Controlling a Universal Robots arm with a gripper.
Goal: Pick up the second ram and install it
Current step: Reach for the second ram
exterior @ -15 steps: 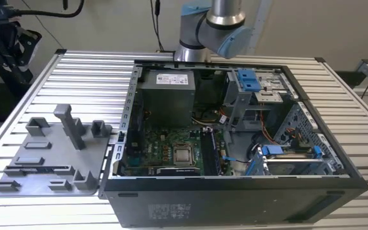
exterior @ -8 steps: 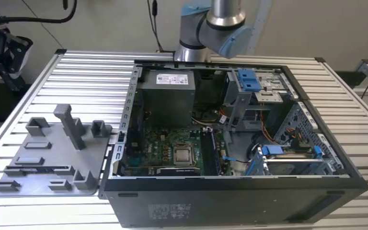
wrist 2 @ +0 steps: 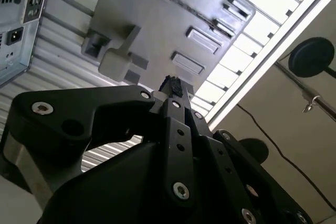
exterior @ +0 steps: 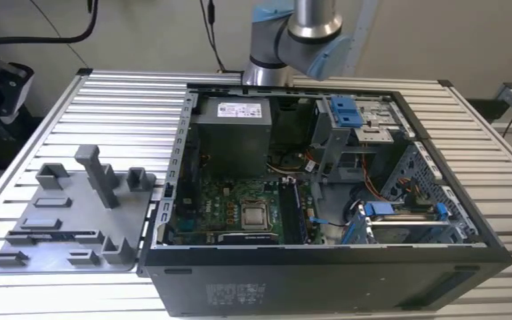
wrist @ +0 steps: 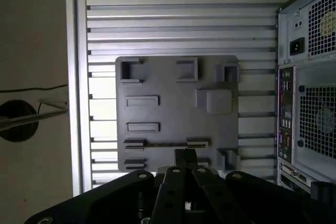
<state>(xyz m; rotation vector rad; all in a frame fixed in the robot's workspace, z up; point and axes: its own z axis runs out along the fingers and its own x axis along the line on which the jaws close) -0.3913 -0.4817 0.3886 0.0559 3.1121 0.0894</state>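
Fingers point(wrist: 180, 157): closed tip to tip in both wrist views, with nothing seen between them. They hang above the grey plate point(wrist: 157, 80), well apart from it.
Ram point(exterior: 53, 234): probably the thin dark strip on edge in a long slot at the plate's near end in the exterior view, though this is not certain.
Plate: lies on the slatted table point(exterior: 123, 100), just beside the open case point(exterior: 327, 280), on the exterior view's left.
Arm point(exterior: 296, 33): at the left edge of the exterior view.
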